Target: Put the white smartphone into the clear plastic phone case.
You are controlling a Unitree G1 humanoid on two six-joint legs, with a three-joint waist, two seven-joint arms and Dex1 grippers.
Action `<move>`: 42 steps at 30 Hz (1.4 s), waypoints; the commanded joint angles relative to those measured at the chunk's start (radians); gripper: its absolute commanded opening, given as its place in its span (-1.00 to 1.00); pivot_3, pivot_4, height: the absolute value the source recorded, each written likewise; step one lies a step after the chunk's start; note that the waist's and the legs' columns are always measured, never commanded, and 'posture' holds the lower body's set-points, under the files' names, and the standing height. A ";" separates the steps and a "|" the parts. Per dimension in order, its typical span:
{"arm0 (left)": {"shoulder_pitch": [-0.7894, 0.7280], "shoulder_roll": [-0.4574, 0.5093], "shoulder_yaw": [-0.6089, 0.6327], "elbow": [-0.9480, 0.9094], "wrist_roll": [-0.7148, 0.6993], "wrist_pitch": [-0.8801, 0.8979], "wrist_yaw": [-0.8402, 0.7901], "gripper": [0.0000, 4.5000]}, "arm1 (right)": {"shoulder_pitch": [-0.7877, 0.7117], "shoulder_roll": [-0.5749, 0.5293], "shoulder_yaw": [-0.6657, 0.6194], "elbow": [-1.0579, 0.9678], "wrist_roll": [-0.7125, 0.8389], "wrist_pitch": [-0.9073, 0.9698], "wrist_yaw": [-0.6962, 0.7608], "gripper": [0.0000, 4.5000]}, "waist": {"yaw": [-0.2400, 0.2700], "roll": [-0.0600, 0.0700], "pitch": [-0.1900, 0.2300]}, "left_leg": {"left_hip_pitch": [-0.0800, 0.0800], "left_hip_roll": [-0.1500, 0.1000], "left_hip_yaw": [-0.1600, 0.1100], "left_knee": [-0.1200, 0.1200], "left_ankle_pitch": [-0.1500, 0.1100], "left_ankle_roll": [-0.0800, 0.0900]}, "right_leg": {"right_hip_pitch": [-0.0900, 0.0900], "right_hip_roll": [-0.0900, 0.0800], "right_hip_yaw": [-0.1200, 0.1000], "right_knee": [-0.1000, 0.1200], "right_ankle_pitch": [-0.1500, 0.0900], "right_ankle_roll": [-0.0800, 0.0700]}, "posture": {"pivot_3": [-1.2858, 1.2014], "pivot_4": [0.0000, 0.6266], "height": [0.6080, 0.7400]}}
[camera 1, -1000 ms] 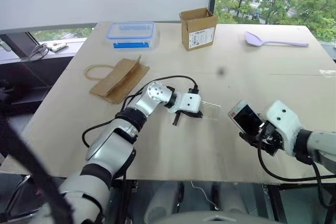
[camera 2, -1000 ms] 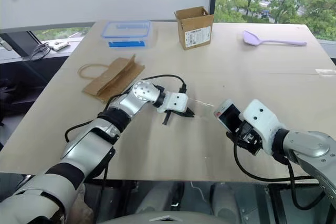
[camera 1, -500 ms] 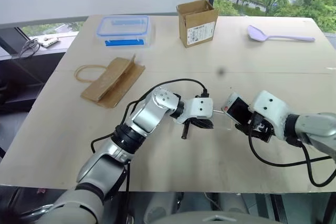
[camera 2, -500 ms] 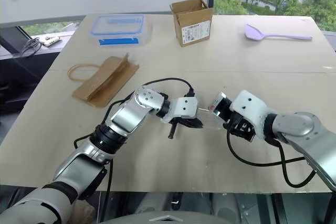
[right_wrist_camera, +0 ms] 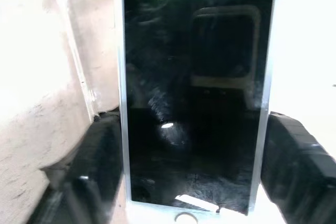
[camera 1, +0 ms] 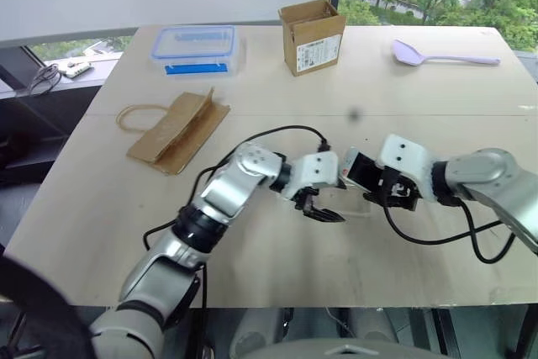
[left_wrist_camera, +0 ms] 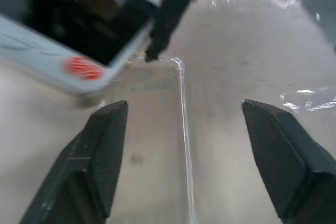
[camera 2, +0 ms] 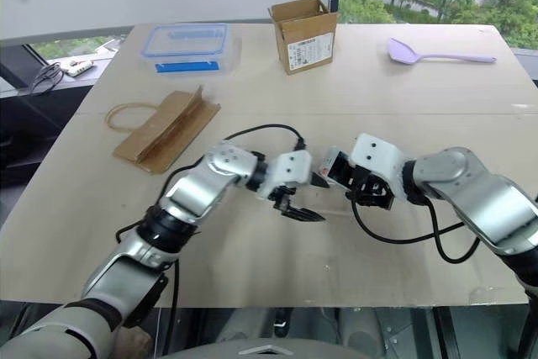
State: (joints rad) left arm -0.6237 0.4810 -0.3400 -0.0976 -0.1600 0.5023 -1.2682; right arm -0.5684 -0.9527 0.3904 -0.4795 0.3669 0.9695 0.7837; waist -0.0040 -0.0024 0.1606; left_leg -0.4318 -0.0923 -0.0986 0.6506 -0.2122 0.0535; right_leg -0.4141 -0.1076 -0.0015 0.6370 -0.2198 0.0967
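Left wrist view: left hand (left_wrist_camera: 184,156) open astride clear case (left_wrist_camera: 181,129) edge (phone (right_wrist_camera: 191,98) in right hand (right_wrist_camera: 191,182)).

One smartphone (right_wrist_camera: 194,98), one clear case (left_wrist_camera: 157,145), one paper bag (camera 1: 178,129), one cardboard box (camera 1: 313,36), one lidded food box (camera 1: 196,48), one spoon (camera 1: 441,56)

We find the white smartphone (right_wrist_camera: 194,98) glossy, its black glass screen throwing reflections. The clear plastic phone case (left_wrist_camera: 163,145) is thin, smooth and see-through. The table (camera 1: 277,275) beneath is pale matt wood. Gripper fingers (left_wrist_camera: 283,156) look matt black.
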 commanded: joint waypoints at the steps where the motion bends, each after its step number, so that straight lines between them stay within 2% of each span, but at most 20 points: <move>1: 0.078 0.051 0.128 -0.078 -0.074 0.043 0.053 0.49 | -0.029 0.021 0.022 0.004 -0.031 -0.045 0.048 0.97 | -0.005 0.000 0.000 | 0.000 0.000 0.000 0.000 0.000 0.000 | 0.000 0.000 0.000 0.000 0.000 0.000 | 0.03 -0.52 1.00; 5: 0.201 0.113 0.205 -0.041 -0.041 -0.002 0.141 0.49 | -0.015 0.058 0.055 0.015 -0.062 -0.066 0.062 0.97 | -0.006 0.000 0.000 | 0.001 0.000 0.000 0.000 0.000 0.000 | 0.000 0.000 0.000 0.000 0.000 0.000 | 0.03 -0.52 1.00; 9: 0.279 0.110 0.238 -0.040 -0.040 -0.038 0.220 0.49 | -0.007 0.076 0.075 0.042 -0.105 -0.090 0.068 0.97 | -0.001 0.000 0.000 | 0.001 0.000 0.000 0.000 0.000 0.000 | 0.000 0.000 0.000 0.001 0.000 0.000 | 0.03 -0.52 1.00; 17: 0.337 0.116 0.245 -0.052 -0.060 -0.091 0.263 0.49 | -0.040 0.089 0.041 0.125 -0.155 -0.155 0.100 0.97 | 0.015 0.000 0.000 | 0.001 -0.001 -0.001 0.000 0.000 0.000 | -0.001 -0.001 0.000 0.001 0.001 -0.001 | 0.03 -0.52 1.00; 23: 0.370 0.104 0.239 -0.095 -0.083 -0.091 0.282 0.49 | -0.125 0.114 0.032 0.260 -0.137 -0.159 0.206 0.97 | 0.015 0.000 0.000 | 0.001 -0.001 0.000 0.000 0.000 0.000 | -0.001 -0.001 0.001 0.002 0.001 -0.001 | 0.03 -0.52 1.00; 32: 0.406 0.110 0.228 -0.125 -0.088 -0.101 0.302 0.49 | -0.217 0.149 0.107 0.516 -0.212 -0.259 0.376 0.97 | 0.014 0.000 0.000 | 0.001 -0.001 0.000 0.000 0.000 0.000 | -0.002 -0.001 0.001 0.002 0.001 -0.001 | 0.03 -0.52 1.00; 38: 0.426 0.107 0.227 -0.168 -0.100 -0.085 0.325 0.49 | -0.218 0.156 0.134 0.575 -0.257 -0.306 0.467 0.97 | 0.014 0.000 0.000 | 0.001 -0.001 0.001 0.000 0.000 -0.001 | -0.002 -0.001 0.002 0.002 0.001 -0.001 | 0.03 -0.52 1.00; 41: 0.439 0.104 0.238 -0.205 -0.138 -0.073 0.312 0.49 | -0.216 0.171 0.123 0.598 -0.278 -0.314 0.467 0.97 | 0.015 0.000 0.000 | 0.001 -0.001 0.001 0.000 0.000 -0.002 | -0.002 -0.001 0.001 0.002 0.001 -0.001 | 0.03 -0.52 1.00; 42: 0.442 0.102 0.244 -0.215 -0.155 -0.079 0.305 0.49 | -0.216 0.175 0.120 0.605 -0.284 -0.317 0.467 0.86 | 0.015 0.000 0.000 | 0.001 -0.001 0.001 0.000 0.000 -0.002 | -0.002 -0.001 0.002 0.002 0.001 -0.001 | 0.03 -0.52 1.00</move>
State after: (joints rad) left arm -0.1855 0.5831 -0.1223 -0.2660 -0.2834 0.4317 -0.9567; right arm -0.7841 -0.7802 0.5089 0.1175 0.0907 0.6545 1.2350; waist 0.0110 -0.0020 0.1606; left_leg -0.4301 -0.0931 -0.0979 0.6505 -0.2120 0.0519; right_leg -0.4157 -0.1083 0.0000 0.6393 -0.2190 0.0956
